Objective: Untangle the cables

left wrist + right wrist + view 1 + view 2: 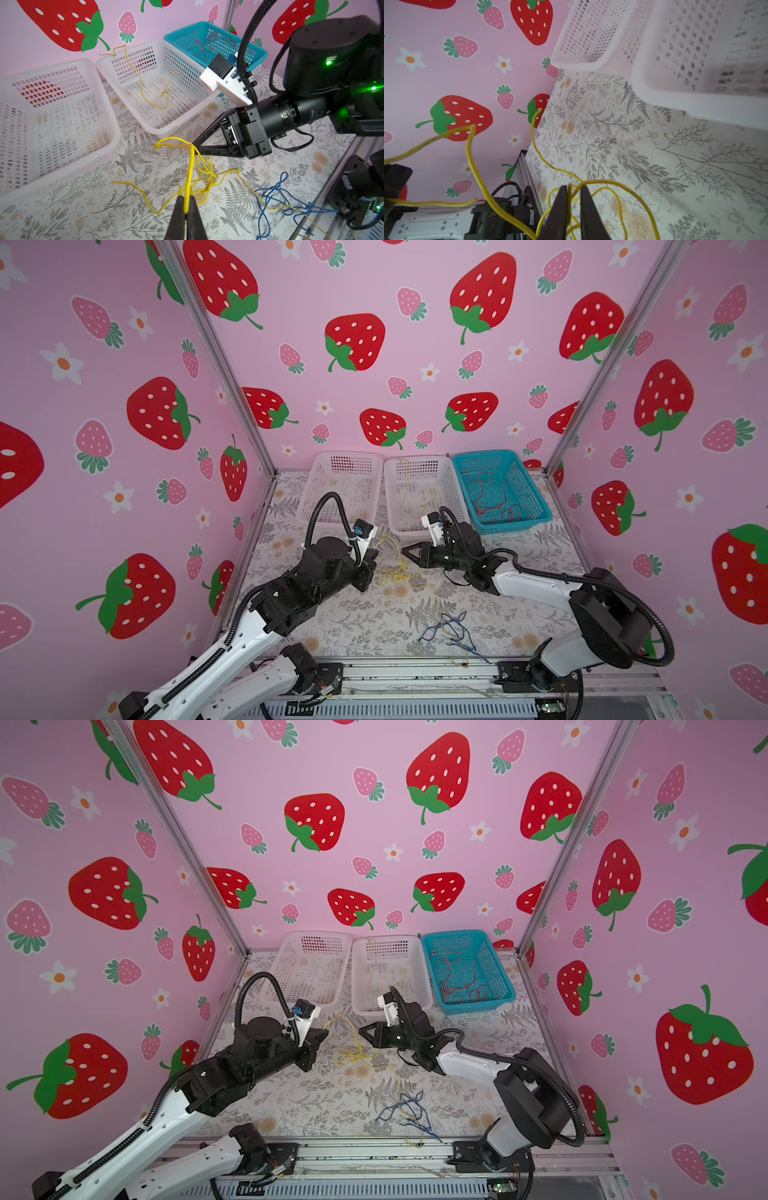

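We judge the job roughly a third done. The red cables (478, 499) lie by themselves in the teal basket (515, 526), at the upper right of the worktop (332, 622) in both top views, so that colour looks finished. One yellow cable (139, 83) hangs into the middle white basket (389, 497) with one end over its far rim. The left white basket (311, 485) holds nothing that we can see.

The step in hand is the yellow bundle (394, 573), a knotted clump at the centre of the frame between our two arms. Our left hand (187, 200) is pressed together, pinching one of its strands. Our right hand (572, 190) is pressed in on another strand, with only a sliver of gap showing beside it.

Still to do: the blue cables (451, 628) lie loose at the lower middle, near the front rail, with no hand on them. A yellow strand is threaded through them. We reckon the yellow knot must come apart first, then that strand pulled free, then the blue sorted.
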Controlling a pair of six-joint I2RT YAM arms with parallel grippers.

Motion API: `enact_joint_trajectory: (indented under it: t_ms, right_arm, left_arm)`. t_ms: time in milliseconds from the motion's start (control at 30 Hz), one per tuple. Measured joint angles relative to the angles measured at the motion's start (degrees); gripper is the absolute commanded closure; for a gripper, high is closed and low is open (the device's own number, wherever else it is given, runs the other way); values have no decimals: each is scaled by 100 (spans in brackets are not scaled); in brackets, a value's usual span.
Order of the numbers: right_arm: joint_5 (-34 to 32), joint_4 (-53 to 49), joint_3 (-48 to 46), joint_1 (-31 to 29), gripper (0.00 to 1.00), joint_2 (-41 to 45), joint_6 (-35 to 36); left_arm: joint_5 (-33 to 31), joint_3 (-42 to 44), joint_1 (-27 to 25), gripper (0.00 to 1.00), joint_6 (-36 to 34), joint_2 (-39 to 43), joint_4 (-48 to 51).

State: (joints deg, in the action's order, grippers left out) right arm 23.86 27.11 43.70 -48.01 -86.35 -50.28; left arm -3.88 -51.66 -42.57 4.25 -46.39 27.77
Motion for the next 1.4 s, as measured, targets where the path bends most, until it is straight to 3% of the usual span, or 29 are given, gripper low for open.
enact_joint_trajectory:
  t_ms: [300,600,833,1033,1233,1400]
  right_arm:
    - [-588,-173,-553,286,100,804,284]
    - [-752,286,-1521,713,100,868,361]
    - [-872,407,-1945,1038,100,782,474]
    - [-507,490,-1867,1067,100,765,752]
    - [-817,181,-1797,1097,100,776,957]
    - [-807,142,-2140,1325,100,1257,898]
  left_arm:
    - [-321,42,-2,100,11,468,17]
    - [-404,52,-20,100,203,1388,339]
    - [-485,-455,-13,100,295,1493,457]
    - [-417,-846,-17,100,470,1478,420]
    - [-413,-1126,-17,100,540,1220,448]
    - [-422,-1213,-17,100,533,997,636]
